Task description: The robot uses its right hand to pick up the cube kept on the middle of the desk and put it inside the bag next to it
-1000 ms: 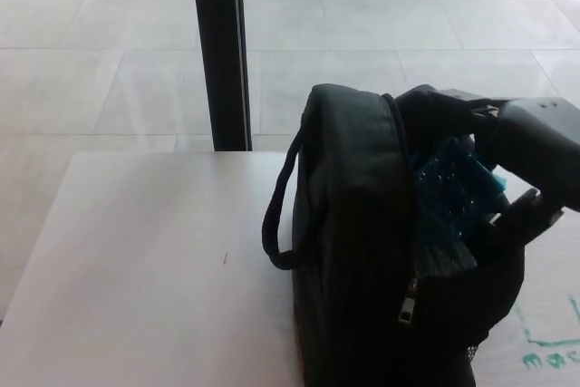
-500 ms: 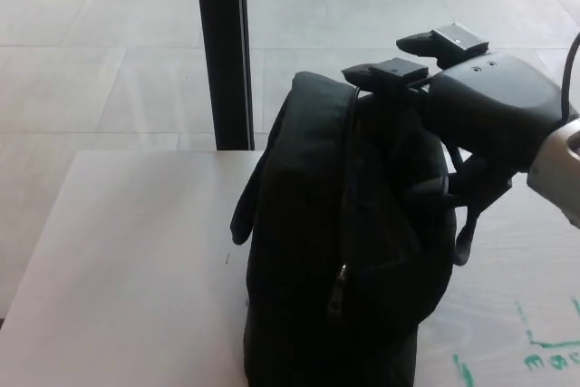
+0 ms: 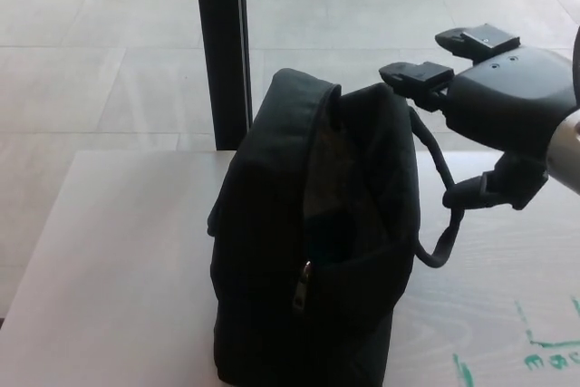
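Note:
The black bag (image 3: 308,251) stands upright in the middle of the white desk (image 3: 118,269), its top zip gaping open. A faint teal patch (image 3: 317,227) shows deep in the opening; I cannot tell for sure that it is the cube. My right hand (image 3: 507,106) hovers at the bag's upper right, outside it, open and holding nothing. Two fingers (image 3: 417,72) reach toward the bag's top edge. The thumb (image 3: 485,190) sits below, against the bag's right carry strap (image 3: 444,224). My left hand is out of view.
A black pillar (image 3: 217,43) rises behind the desk's far edge, over a pale tiled floor (image 3: 109,52). Green marker scribbles (image 3: 544,351) are on the desk at the lower right. The desk's left edge runs diagonally at the lower left.
My right hand, earlier inside the bag with the teal cube, has come out up and to the right, empty. The bag has shifted left and its opening now faces up.

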You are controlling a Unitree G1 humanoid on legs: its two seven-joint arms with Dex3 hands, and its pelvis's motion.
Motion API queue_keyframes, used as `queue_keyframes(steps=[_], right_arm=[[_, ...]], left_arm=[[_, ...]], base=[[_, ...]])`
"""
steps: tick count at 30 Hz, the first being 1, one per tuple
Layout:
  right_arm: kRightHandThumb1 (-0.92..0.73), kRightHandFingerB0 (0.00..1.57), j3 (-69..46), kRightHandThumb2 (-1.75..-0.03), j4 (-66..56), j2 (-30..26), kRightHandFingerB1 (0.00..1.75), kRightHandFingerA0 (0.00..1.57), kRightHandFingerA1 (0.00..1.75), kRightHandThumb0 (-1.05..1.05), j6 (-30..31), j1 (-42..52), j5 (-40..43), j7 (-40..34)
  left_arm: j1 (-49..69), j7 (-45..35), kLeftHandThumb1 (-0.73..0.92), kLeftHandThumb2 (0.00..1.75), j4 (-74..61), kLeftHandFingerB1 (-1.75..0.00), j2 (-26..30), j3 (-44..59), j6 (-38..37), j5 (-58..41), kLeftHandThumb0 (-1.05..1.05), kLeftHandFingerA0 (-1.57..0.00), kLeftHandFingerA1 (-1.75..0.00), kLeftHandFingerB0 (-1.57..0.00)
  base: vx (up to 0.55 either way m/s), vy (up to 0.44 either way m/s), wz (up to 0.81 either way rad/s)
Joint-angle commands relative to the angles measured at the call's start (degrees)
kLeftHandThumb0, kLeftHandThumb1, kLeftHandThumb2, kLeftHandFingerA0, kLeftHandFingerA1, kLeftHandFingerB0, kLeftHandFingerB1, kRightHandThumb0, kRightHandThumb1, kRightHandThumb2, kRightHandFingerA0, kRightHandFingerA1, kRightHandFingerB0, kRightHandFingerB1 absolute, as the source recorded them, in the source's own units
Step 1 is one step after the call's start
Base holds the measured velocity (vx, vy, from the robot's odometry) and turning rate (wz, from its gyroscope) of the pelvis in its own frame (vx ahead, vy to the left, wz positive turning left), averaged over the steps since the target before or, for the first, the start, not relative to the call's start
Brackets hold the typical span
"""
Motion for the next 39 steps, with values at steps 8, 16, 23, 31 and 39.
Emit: queue_keyframes(steps=[8, 16, 23, 31, 39], right_arm=[[-0.63, 0.0, -20.06, -0.6, -3.81, -4.9, 0.29, 0.0, 0.0, -0.76, 10.36, 0.77, 11.36, 10.8], [-0.48, 0.03, -47.29, -0.79, -9.91, -3.86, 0.11, 0.0, 0.14, -0.74, 14.75, 25.29, 13.88, 8.92], [-0.58, 0.06, -59.72, -0.91, -2.23, 2.87, 0.15, 0.0, 0.13, -0.86, 9.05, 37.93, 16.05, -1.99], [-0.64, 0.06, -65.46, -0.97, 8.97, 9.82, 0.17, 0.0, 0.17, -0.93, 0.55, 47.23, 17.34, -16.01], [-0.64, 0.09, -69.49, -0.99, 20.27, 12.8, 0.26, 0.0, 0.2, -0.93, -2.67, 51.59, 19.15, -24.24]], left_arm=[[0.52, -0.05, 0.45, 0.85, 0.22, -0.51, 0.24, 0.08, -0.34, -0.93, -0.7, -0.27, -0.59, -0.24], [0.36, -0.26, 0.62, 0.58, 1.41, -0.42, 0.82, 0.0, -0.68, -0.5, -0.6, -0.28, -0.51, -0.28], [1.33, 0.58, 0.61, 0.58, 0.19, -0.4, 0.49, 0.39, 1.03, -0.88, -0.6, -0.28, -0.51, -0.27], [1.5, 0.12, 0.61, 0.58, 1.04, -0.42, 0.86, -0.06, 0.01, -0.28, -0.6, -0.26, -0.52, -0.26], [1.55, 0.19, 0.62, 0.58, 2.11, -0.42, 0.91, -0.41, -0.88, 0.3, -0.6, -0.29, -0.52, -0.28]], base=[[0.0, 0.0, 0.0], [0.0, 0.0, 0.0], [0.0, 0.0, 0.0], [0.0, 0.0, 0.0], [0.0, 0.0, 0.0]])
